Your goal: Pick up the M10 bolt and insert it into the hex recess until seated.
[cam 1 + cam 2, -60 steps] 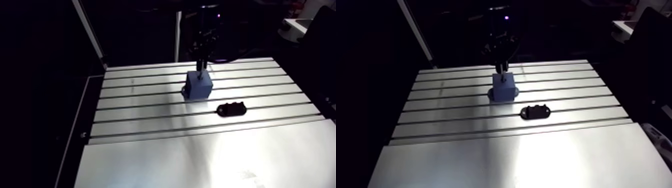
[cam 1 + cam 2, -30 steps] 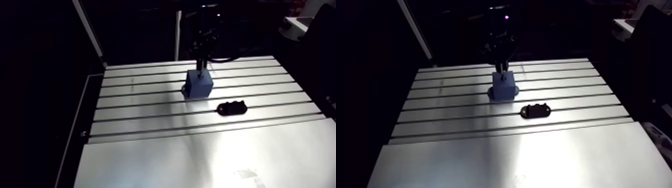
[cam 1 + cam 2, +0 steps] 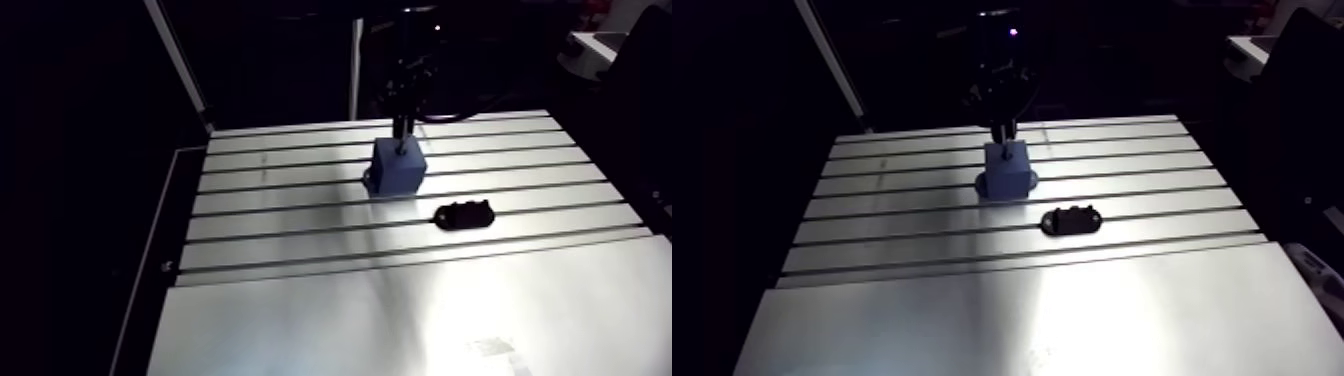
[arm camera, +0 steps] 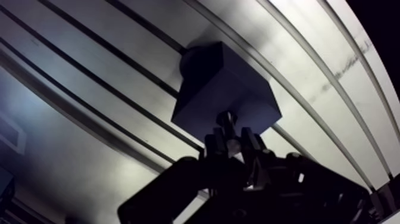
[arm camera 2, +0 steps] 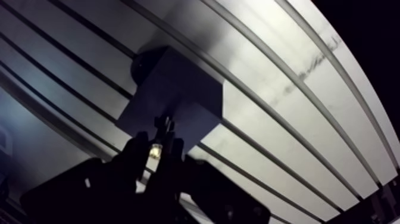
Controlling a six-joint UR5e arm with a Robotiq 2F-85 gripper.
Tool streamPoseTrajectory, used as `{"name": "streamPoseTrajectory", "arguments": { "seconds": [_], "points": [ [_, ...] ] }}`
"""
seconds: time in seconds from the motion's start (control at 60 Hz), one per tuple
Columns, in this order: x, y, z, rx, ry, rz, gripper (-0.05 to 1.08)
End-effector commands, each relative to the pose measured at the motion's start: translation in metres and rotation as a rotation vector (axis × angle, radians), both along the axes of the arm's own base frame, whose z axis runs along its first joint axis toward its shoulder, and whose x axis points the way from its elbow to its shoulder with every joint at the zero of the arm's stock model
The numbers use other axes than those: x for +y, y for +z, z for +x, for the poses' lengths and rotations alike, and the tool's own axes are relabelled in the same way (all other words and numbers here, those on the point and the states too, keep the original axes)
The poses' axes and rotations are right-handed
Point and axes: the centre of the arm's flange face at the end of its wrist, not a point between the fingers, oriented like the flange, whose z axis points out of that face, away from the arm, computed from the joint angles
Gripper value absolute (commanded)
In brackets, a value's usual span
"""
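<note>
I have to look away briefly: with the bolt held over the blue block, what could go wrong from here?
1. The bolt, pinched in the gripper, is over the top of the blue block. The recess is too dark to see, so the bolt may be misaligned and jam on the rim.
2. If the blue block is not fixed to the table, a sideways push could shift or tip it.

I am looking into a robotics lab or workshop: a slotted aluminium table is filling my arm view, with a blue fixture block standing on it and a black bracket lying near that.
</note>
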Motion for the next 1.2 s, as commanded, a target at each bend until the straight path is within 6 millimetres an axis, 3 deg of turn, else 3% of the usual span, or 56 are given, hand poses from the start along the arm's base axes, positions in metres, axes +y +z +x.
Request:
{"name": "streamPoseTrajectory", "arguments": {
  "seconds": [0.017,1.2],
  "points": [
    [0.0002,-0.0011,0.0007,-0.002,-0.001,-0.002,1.07],
    [0.0014,-0.0085,0.0054,-0.015,-0.006,-0.004,1.07]
  ]
}}
